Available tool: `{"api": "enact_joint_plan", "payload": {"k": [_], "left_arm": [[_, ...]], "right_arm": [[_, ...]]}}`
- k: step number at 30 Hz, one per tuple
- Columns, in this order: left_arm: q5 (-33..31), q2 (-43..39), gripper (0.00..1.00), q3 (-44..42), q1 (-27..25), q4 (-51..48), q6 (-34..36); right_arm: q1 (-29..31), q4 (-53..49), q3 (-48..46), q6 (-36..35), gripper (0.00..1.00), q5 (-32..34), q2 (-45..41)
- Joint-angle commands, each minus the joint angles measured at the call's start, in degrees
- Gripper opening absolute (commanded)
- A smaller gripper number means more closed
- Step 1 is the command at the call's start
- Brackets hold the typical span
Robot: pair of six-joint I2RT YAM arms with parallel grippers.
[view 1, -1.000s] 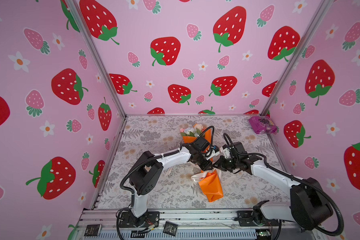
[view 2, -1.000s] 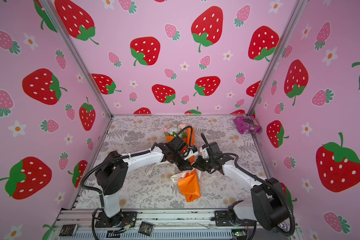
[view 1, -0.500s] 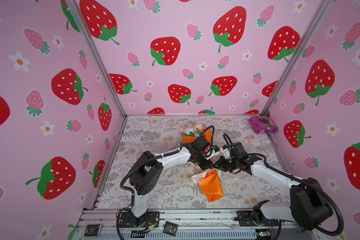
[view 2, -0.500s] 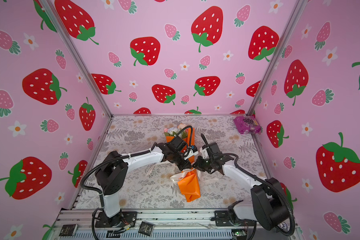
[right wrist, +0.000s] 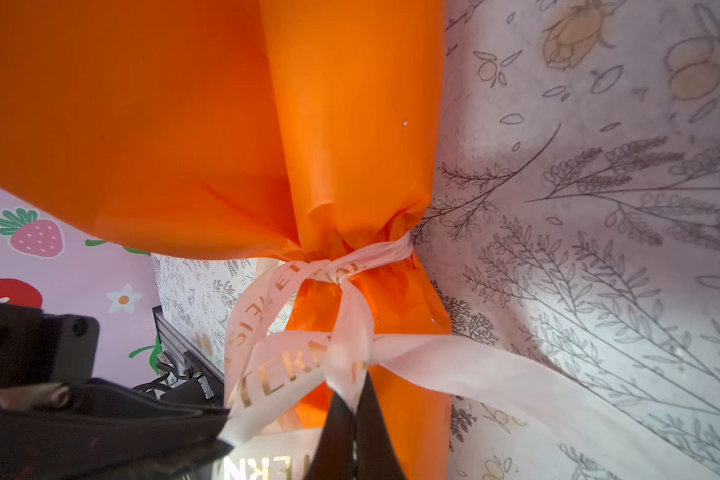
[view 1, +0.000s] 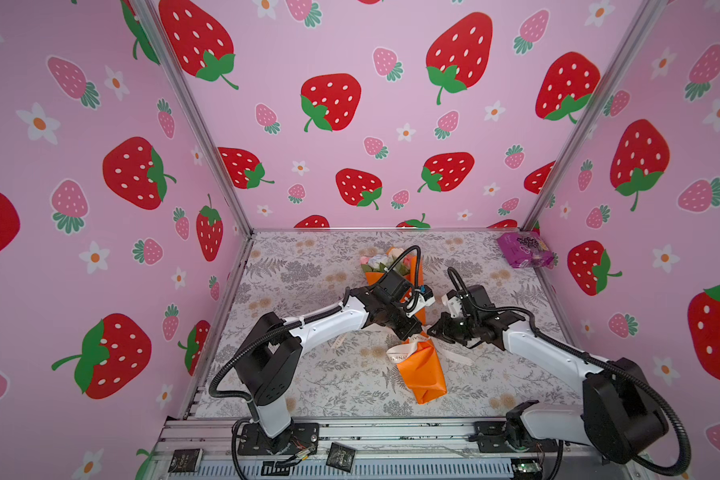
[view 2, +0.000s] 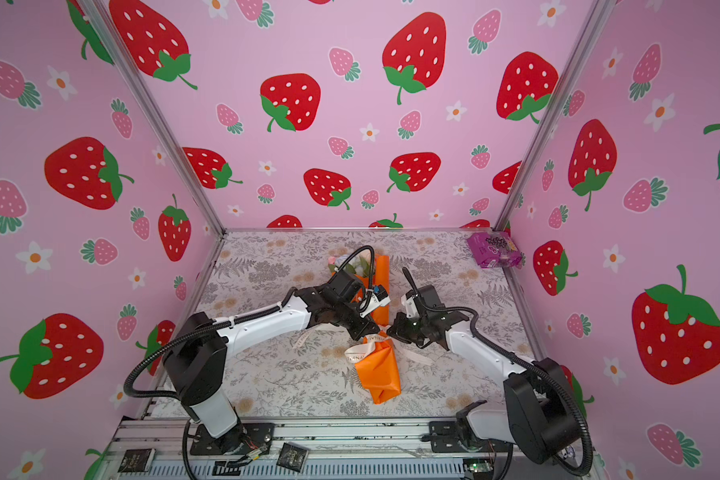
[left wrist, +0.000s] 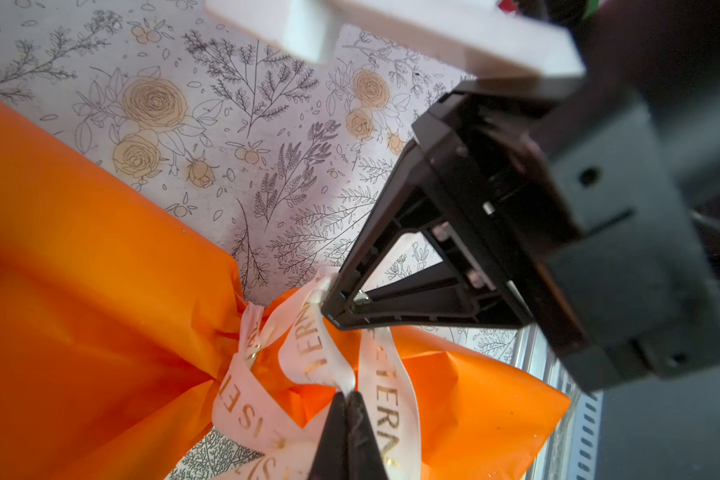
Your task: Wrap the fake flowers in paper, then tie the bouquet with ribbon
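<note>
The bouquet of fake flowers [view 1: 422, 370] lies on the table in bright orange paper, its pink and white heads [view 1: 381, 262] pointing toward the back wall. A cream ribbon with gold letters [left wrist: 308, 353] is cinched round the paper's narrow waist [right wrist: 350, 266]. My left gripper [left wrist: 346, 395] is shut on one strand of this ribbon. My right gripper [right wrist: 354, 405] is shut on another strand, just beside the knot. In both top views the two grippers meet tip to tip over the waist, left [view 1: 417, 333] and right [view 1: 431, 332]. The stems are hidden inside the paper.
A small purple packet [view 1: 524, 249] lies in the back right corner. Pink strawberry walls close three sides of the floral table [view 1: 308, 374]. A metal rail [view 1: 391, 432] carrying both arm bases runs along the front edge. A loose ribbon tail [view 1: 458, 355] trails right of the bouquet.
The left gripper's jaws have closed on the ribbon. The left arm has risen a little; the right arm and the bouquet have barely shifted.
</note>
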Motion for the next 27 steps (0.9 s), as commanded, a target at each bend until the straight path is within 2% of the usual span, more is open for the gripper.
{"api": "enact_joint_plan", "payload": {"k": [1,11,22,25,27], "left_arm": [[1.3,-0.9,0.00,-1.7,1.4,1.2,-2.1],[11.5,0.0,0.00,-1.4,5.6,4.5,-10.2],[15.2,3.9,0.00,0.7,6.4,4.9,-13.4],[15.6,3.9,0.00,0.9,6.4,6.5,-14.8],[15.3,3.9,0.00,1.3,6.5,7.0,-15.9]], "right_arm": [[-0.1,0.3,1.5,-0.1,0.03,0.6,-0.4],[-0.2,1.4,4.5,-1.2,0.07,-0.1,2.7],[-0.2,2.0,3.8,-1.8,0.06,-1.7,2.1],[-0.2,2.2,3.4,-1.4,0.09,-1.6,1.7],[-0.2,1.9,3.5,-0.8,0.18,-0.1,1.1]]}}
